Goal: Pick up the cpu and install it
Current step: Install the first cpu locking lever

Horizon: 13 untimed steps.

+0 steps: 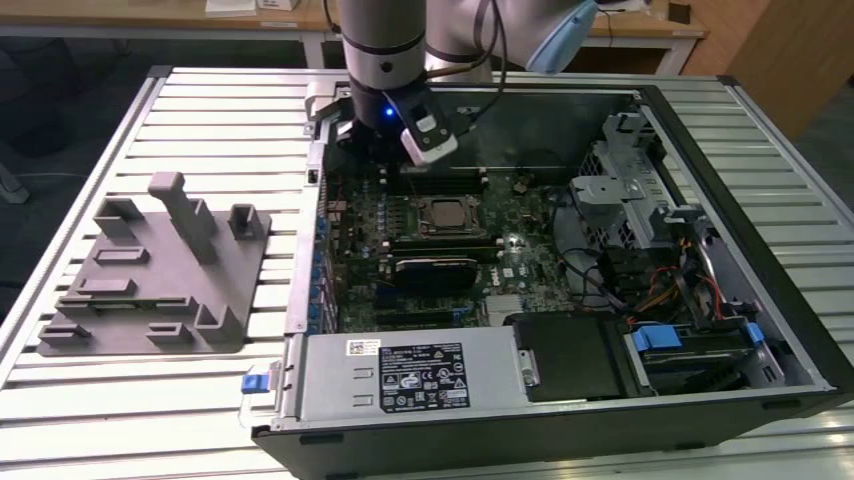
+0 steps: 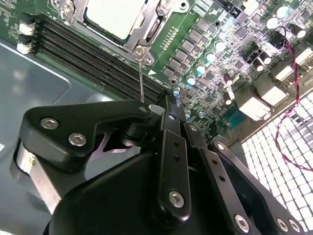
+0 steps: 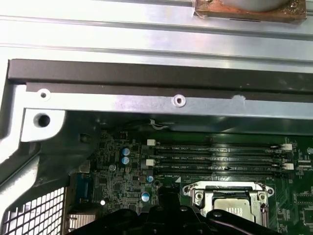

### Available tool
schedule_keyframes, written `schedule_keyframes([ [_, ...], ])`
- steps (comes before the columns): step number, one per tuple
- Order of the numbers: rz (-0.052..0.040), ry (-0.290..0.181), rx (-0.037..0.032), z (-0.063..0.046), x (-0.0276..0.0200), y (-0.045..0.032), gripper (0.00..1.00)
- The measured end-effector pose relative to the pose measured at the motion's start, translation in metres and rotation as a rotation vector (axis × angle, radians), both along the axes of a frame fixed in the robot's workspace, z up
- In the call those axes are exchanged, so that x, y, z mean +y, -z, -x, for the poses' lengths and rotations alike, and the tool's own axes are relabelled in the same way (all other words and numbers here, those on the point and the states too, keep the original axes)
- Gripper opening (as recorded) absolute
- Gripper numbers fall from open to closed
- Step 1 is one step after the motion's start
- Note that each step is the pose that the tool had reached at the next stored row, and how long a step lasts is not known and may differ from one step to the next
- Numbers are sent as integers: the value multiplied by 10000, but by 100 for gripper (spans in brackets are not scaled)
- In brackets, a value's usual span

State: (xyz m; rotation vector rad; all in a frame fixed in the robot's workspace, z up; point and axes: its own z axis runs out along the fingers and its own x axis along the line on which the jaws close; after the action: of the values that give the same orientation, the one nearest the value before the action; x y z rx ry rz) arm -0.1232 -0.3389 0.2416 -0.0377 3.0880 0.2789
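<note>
— Where's the cpu [image 2: 115, 17]?
— Seated in the socket [image 3: 196, 197] on the board [image 2: 220, 63], apart from the pincer [image 2: 168, 104].
— And the pincer?
— Closed, empty, hovering over the memory slots [image 2: 83, 51] beside that socket.

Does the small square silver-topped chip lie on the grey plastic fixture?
No, the small square silver-topped chip sits in the metal-framed black socket on the green motherboard.

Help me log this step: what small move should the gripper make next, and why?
Probably stay low and push down the socket's raised metal lever: the cpu already lies in its socket, and the gripper hangs beside it by the memory slots.
</note>
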Motion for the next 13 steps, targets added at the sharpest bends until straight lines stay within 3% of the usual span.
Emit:
schedule_keyframes([
  [10,0,0,-27,0,0,-48,11],
  [13,-74,1,-26,1,0,-48,11],
])
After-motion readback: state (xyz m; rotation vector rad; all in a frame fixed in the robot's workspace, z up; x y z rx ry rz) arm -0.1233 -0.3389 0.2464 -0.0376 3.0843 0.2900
